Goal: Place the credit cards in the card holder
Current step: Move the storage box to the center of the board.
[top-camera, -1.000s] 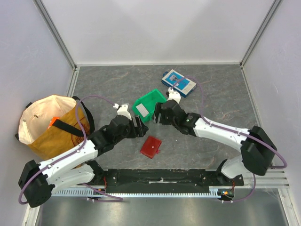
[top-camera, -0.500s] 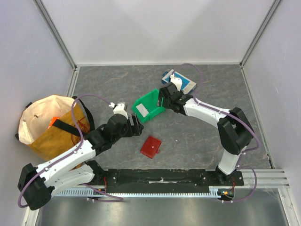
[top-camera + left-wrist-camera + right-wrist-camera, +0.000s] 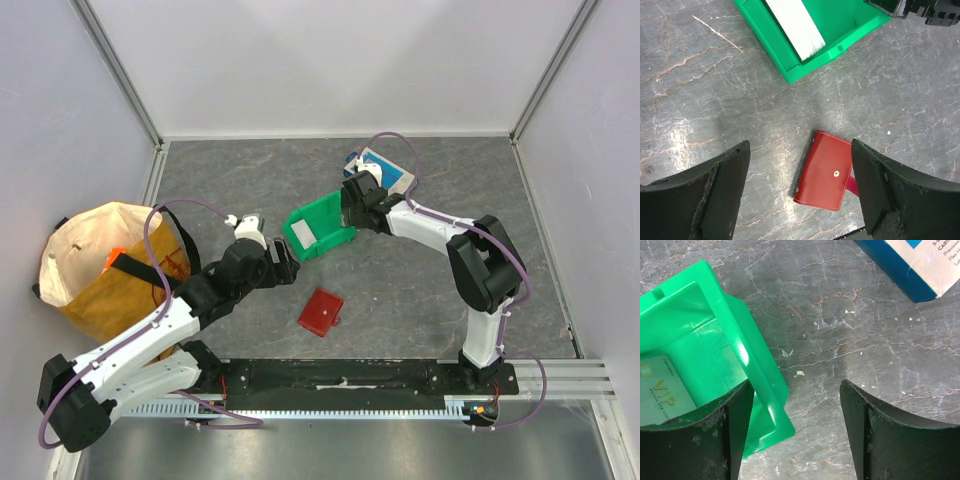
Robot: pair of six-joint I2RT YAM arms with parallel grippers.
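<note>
Looking at the credit cards [image 3: 795, 25] first: they sit as a pale stack inside the green bin [image 3: 805, 70], and the top one reads "VIP" in the right wrist view. My guess is they're light, stiff and pretty slick, so pinching them flat off the bin floor would be a pain. Better to catch a short edge that stands a bit proud, or slide one up against the bin wall and nip it there. The card holder [image 3: 825, 170] lies on the table on the near side of the bin, clearly apart from it, folded shut with its snap facing up and a pink tab poking out. It looks soft and floppy, so I reckon it needs pinning down and opening before anything goes in. The left gripper [image 3: 799, 150] hangs over the gap between bin and holder, fingers spread wide with nothing in them. The right gripper [image 3: 795, 386] is at the bin's far-right corner, also spread wide and empty. One finger is over the inside and one over bare table; I can't tell if it touches the wall. Just beyond the bin is a blue-and-white box [image 3: 920, 265], and well off to its left sits a tan bag [image 3: 100, 265].
</note>
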